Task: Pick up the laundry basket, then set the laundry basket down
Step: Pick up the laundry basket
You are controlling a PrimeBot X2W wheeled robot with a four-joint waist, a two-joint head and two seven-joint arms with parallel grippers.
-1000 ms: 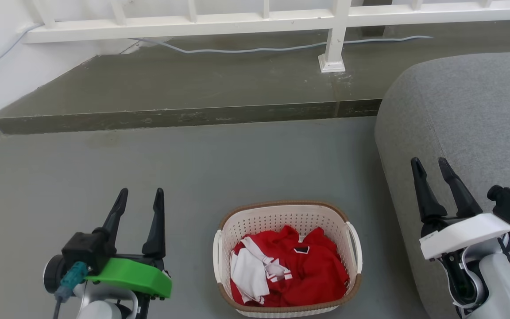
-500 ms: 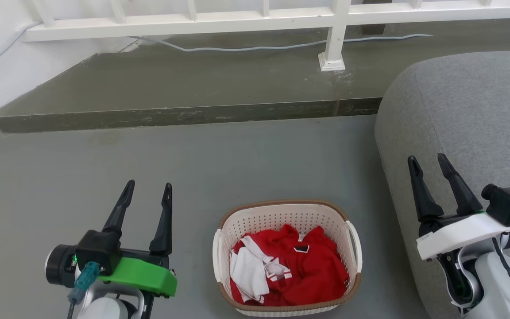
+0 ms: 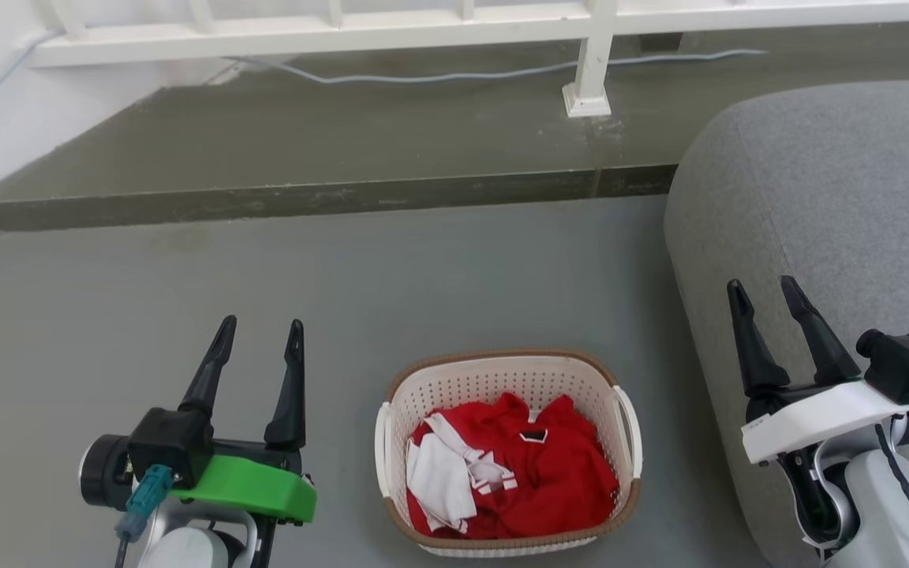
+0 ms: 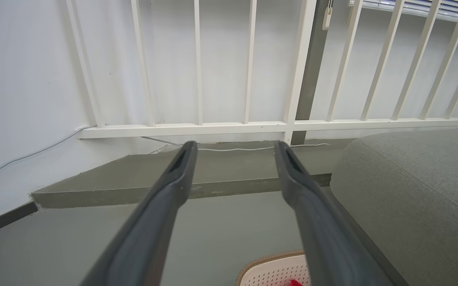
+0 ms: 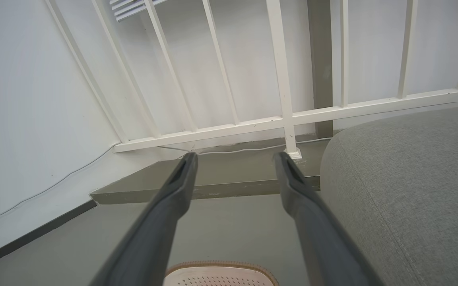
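A: Basket position?

B: Laundry basket (image 3: 502,383) flat on the grey floor (image 3: 423,276), lower centre of the head view, between the two arms. Red garment (image 3: 573,473) with white trim heaped inside.

A: Claws?

B: Left gripper (image 3: 261,322) at lower left, fingers spread, nothing between them, well apart from the left loop handle (image 3: 382,442). Right gripper (image 3: 761,282) at lower right, likewise spread and empty, in front of the grey sofa (image 3: 833,197), clear of the right loop handle (image 3: 633,430).

A: Wrist views?

B: Brown rim peeking in at the bottom edge of both, under the parted fingers. Fingers aimed toward the white railing (image 3: 423,24), not down at the basket.

A: Progress?

B: Judged barely begun. No contact, no lift. Left to do: reaching down to the handles, closing on them, raising, then setting down.
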